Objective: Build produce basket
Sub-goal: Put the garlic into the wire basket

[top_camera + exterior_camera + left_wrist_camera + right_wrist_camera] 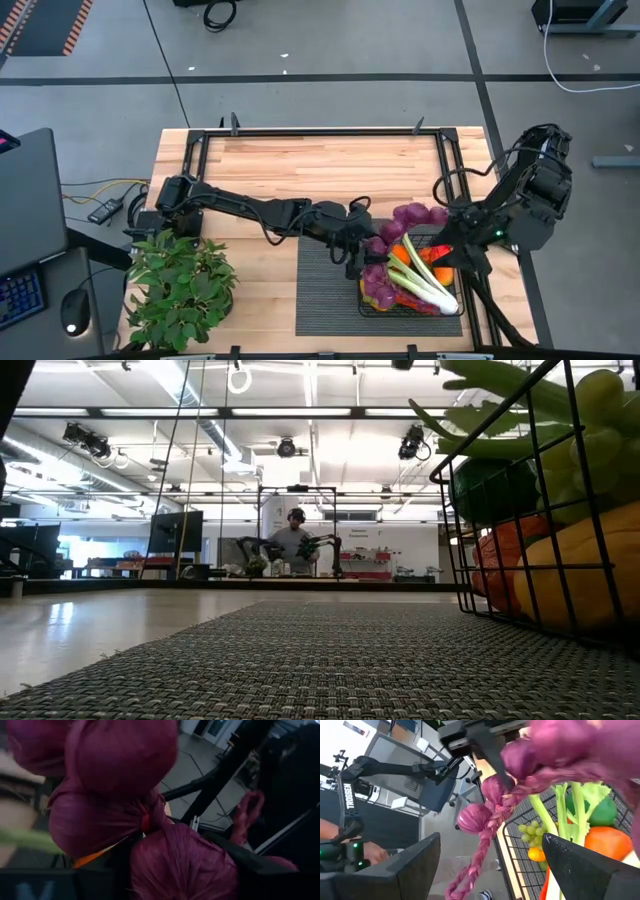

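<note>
I've got the basket sitting on the ribbed mat at the counter's near right side, already packed: leek, orange, more underneath. The braided string of purple onions hangs over its far-left rim. My left hand sits right against the bulbs; I can't tell if it's clamped. Right hand spread wide beside the basket's right side, holding nothing. Loading step, I reckon; next the string must be lowered inside.
</note>
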You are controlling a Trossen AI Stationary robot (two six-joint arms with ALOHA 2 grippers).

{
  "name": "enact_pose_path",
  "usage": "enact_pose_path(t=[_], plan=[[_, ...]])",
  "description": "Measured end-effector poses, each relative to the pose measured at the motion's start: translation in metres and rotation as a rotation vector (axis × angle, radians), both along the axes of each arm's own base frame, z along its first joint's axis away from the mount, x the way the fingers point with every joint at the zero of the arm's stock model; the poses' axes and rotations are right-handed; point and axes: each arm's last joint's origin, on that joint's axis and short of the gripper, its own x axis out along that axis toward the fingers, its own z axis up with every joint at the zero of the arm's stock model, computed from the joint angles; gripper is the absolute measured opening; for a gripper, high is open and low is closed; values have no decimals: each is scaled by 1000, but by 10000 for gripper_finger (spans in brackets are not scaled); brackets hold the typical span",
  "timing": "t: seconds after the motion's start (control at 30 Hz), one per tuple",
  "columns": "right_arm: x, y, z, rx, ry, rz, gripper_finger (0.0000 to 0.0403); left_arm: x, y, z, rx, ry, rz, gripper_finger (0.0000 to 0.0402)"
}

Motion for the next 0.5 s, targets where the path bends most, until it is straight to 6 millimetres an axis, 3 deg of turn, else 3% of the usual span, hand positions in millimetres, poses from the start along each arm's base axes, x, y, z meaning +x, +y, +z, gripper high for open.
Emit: enact_pose_path(t=[0.13,0.27,0.4,0.5], plan=[[-3,-4,11,13,-16,-8,352,4,-1,16,127,-21,-13,215],[-3,-6,16,14,-41,-25,352,11,4,16,218,40,-15,215],[-2,-4,13,-1,-16,-31,352,19,9,6,224,93,-7,215],[-1,-2,9,-2,22,-34,352,26,5,-12,218,134,-69,215]])
